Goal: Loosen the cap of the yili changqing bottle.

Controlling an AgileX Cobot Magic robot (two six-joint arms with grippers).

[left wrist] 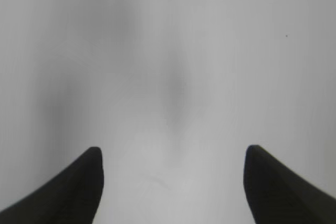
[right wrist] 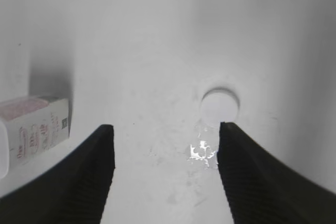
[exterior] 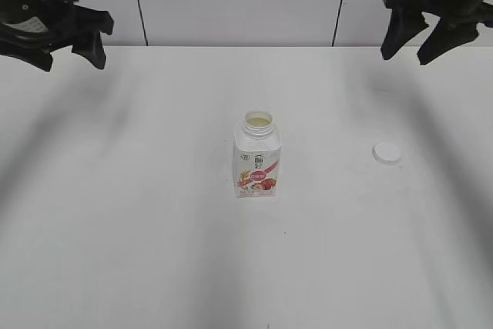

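White counter [exterior: 115, 229]: yili changqing bottle [exterior: 257, 161] upright, uncapped, pink fruit label, writing unreadable; cap [exterior: 387, 152] well apart; left gripper [exterior: 65, 45] and right gripper [exterior: 420, 44] both spread, empty.

1. The yili changqing bottle [exterior: 257, 156] stands upright near the middle of the tabletop [exterior: 139, 213].
2. The cap [exterior: 387, 152] lies on the tabletop, well apart to the bottle's right.
3. The left gripper [exterior: 71, 49] and right gripper [exterior: 410, 49] hang above the far corners.
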